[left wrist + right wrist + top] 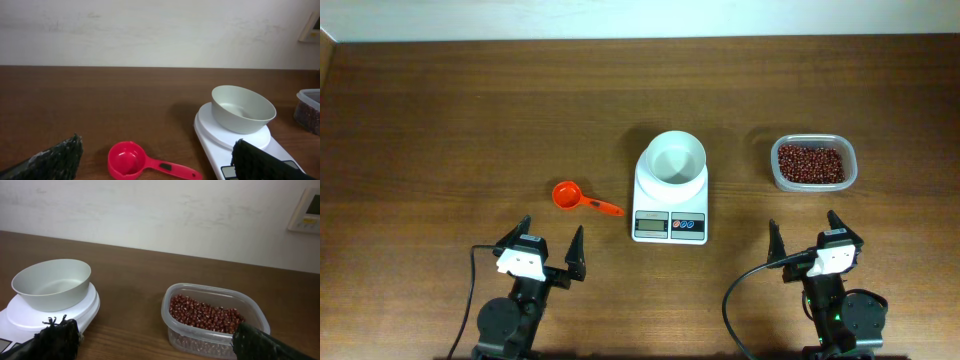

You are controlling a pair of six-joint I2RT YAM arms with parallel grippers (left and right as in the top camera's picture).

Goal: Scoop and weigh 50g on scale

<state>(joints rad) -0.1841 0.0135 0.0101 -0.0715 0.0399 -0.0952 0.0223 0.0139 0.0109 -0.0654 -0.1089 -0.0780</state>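
The white scale (670, 215) sits at the table's middle with an empty round white bowl (675, 158) on its platform; the left wrist view shows the scale (215, 142) and the bowl (242, 108) too. A red scoop (570, 196) lies left of the scale, handle pointing right, also seen as the scoop (131, 160) between the left fingers' line of sight. A clear tub of red beans (812, 163) stands to the right; the tub (210, 317) is also in the right wrist view. My left gripper (547, 243) is open, below the scoop. My right gripper (804, 233) is open, below the tub. Neither holds anything.
Both arm bases and their black cables (735, 300) sit at the table's near edge. A pale wall (150, 30) runs behind the far edge, with a wall panel (306, 210) at the right.
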